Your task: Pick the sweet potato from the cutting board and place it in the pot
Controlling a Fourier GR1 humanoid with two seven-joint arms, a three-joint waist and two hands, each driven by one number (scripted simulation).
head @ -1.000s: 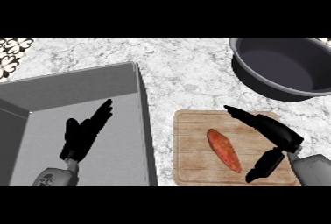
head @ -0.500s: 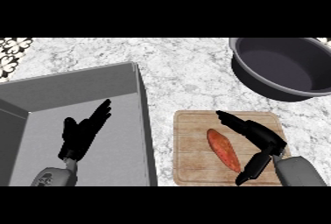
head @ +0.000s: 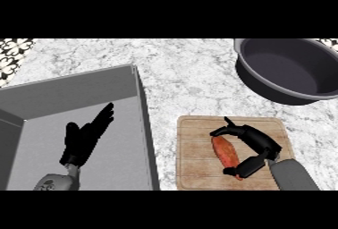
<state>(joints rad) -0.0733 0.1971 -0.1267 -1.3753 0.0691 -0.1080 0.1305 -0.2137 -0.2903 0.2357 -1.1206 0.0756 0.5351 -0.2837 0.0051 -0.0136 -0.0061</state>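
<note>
An orange sweet potato (head: 223, 151) lies lengthwise on the wooden cutting board (head: 195, 156) at the lower right. My right hand (head: 254, 143) arches over it from the right, fingers curled over its upper end and thumb (head: 242, 168) at its lower end, so it closes round the potato. The potato still rests on the board. The dark grey pot (head: 290, 69) stands at the top right, apart from the board. My left hand (head: 84, 136) rests open, fingers up, over the grey open box at the lower left.
A deep grey open box (head: 125, 89) fills the left side, its right wall running next to the board. Marble counter (head: 185, 76) lies between the board and the pot.
My right hand has moved left across the board and its fingers have curled in round the sweet potato. The left hand has not moved.
</note>
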